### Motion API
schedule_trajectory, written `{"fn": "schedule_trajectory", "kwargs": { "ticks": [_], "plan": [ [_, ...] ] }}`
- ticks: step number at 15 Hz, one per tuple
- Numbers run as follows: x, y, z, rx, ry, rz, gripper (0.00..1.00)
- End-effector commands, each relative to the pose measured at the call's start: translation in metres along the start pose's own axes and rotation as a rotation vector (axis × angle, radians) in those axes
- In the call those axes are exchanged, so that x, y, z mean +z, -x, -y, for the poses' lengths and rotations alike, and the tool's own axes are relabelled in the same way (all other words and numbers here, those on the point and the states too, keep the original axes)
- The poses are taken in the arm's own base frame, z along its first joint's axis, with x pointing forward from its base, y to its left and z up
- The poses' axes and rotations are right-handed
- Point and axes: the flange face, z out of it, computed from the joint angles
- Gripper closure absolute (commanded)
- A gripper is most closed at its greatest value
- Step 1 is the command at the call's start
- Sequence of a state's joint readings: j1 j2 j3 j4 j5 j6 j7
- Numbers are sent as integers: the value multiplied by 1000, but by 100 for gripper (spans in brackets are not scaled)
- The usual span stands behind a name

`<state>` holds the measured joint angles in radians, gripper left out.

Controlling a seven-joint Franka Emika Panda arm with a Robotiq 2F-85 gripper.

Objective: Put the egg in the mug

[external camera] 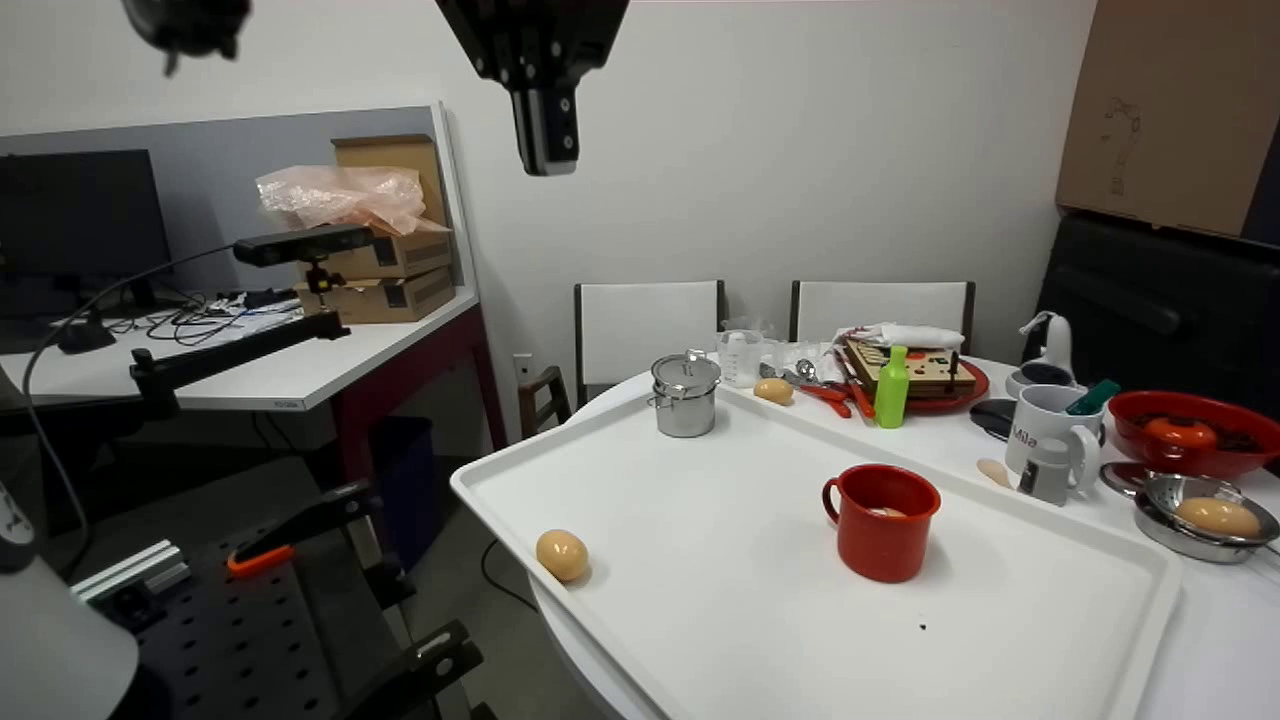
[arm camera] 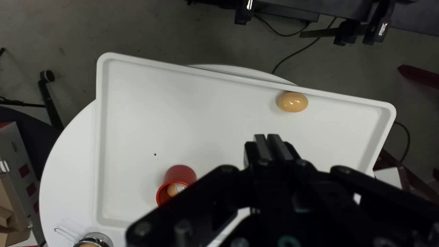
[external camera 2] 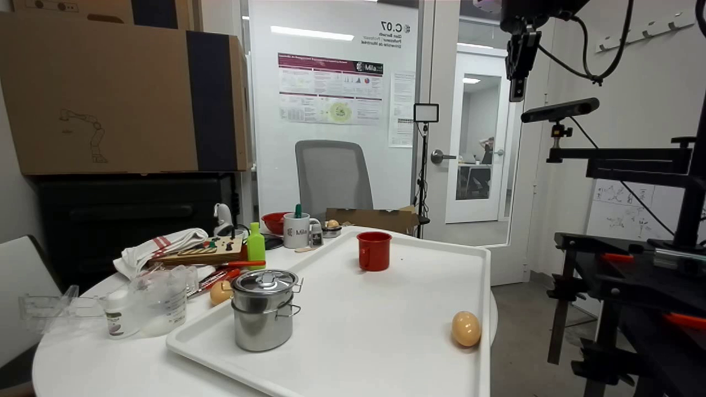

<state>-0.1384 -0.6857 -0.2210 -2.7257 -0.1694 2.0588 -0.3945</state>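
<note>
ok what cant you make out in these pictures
Inside of the silver metal pot: hidden by its lid in both exterior views.
Bottom of what lies in the red cylindrical mug: hidden by the mug's wall in both exterior views.
White rectangular tray: partly covered by the black gripper in the wrist view.
Dark speck on the tray: too small to identify, wrist view.

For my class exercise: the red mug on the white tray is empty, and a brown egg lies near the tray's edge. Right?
The red mug isn't empty: the wrist view shows a tan, egg-like shape inside. The brown egg does lie near the edge of the white tray.
</note>
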Motion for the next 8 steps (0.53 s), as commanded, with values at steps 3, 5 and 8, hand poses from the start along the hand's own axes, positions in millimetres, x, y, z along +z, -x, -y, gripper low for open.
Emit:
{"fn": "schedule_trajectory", "kwargs": {
  "ticks": [3, 5, 8],
  "plan": [
    [-2, 0, 3, -19, 15, 13, 92],
    [-1, 0, 3, -22, 16, 15, 92],
    [-1, 0, 3, -24, 14, 17, 90]
  ]
}}
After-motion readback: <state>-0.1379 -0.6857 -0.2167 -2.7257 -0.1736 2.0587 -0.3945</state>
